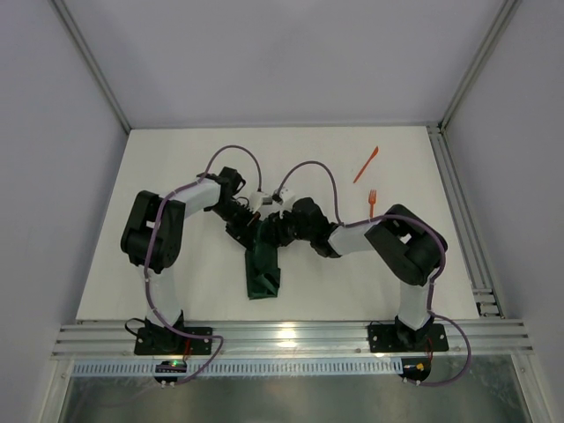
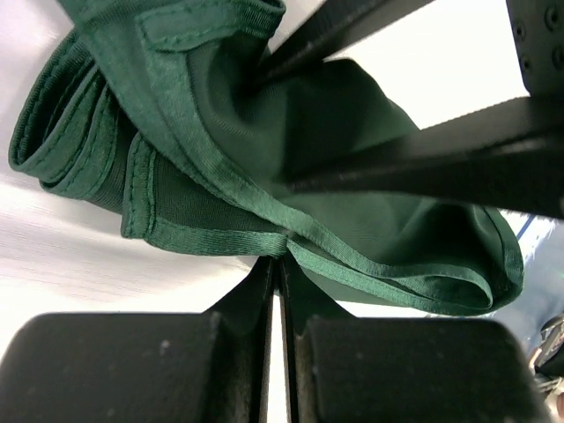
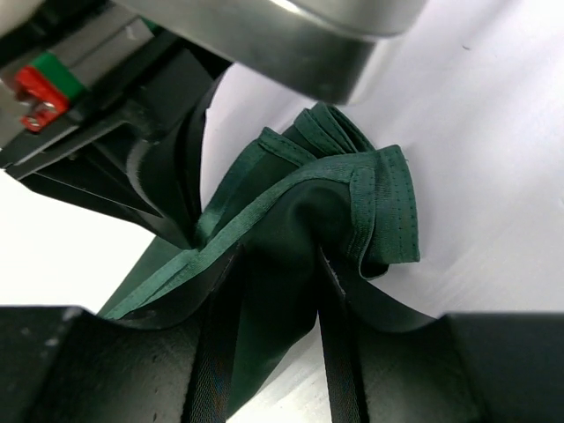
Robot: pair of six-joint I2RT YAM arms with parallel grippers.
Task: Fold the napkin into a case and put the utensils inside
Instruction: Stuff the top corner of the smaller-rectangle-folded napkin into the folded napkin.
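Note:
The dark green napkin (image 1: 263, 269) lies as a narrow folded strip at the table's middle, its far end lifted and bunched between both grippers. My left gripper (image 1: 247, 220) is shut on the napkin's stitched hem (image 2: 229, 240), with its fingertips (image 2: 264, 273) almost touching. My right gripper (image 1: 273, 226) is closed on a thick fold of the napkin (image 3: 282, 229), and the cloth fills the gap between its fingers (image 3: 216, 335). The right gripper's fingers cross the upper right of the left wrist view. The orange knife (image 1: 366, 165) and orange fork (image 1: 372, 204) lie on the table at the far right, apart from the cloth.
The white table (image 1: 176, 159) is bounded by an aluminium rail at the right (image 1: 458, 211) and at the near edge (image 1: 291, 335). Grey walls stand behind and at both sides. Purple cables arc over both arms.

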